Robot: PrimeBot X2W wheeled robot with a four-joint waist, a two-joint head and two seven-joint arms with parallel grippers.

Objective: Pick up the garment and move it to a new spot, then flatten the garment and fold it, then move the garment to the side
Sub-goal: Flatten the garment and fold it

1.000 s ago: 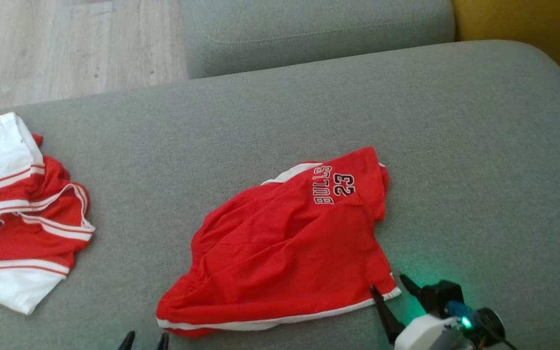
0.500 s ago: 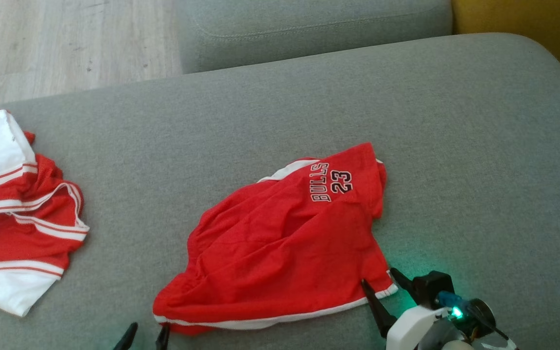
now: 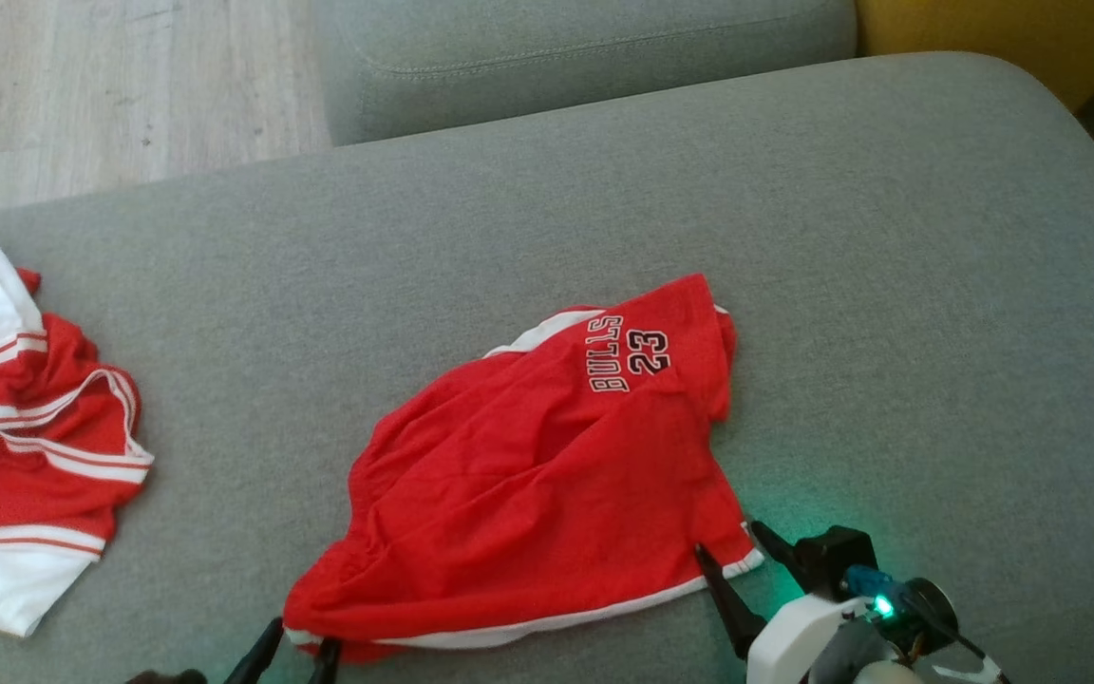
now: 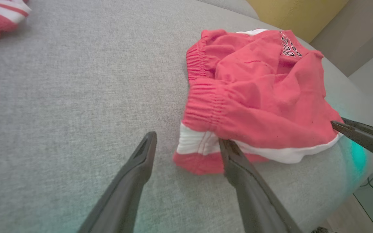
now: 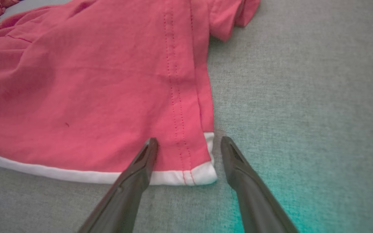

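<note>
With left pincer (image 4: pixel 188 138) open at the shorts' (image 3: pixel 547 475) waistband corner and right pincer open at the hem corner, a shallow close might catch one layer or slip off.

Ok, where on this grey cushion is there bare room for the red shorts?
Widest patch: the grey fabric cushion right of the red Bulls shorts. Also the strip between them and the red-and-white striped garment. Crowded: the near edge, by left gripper and right gripper.
</note>
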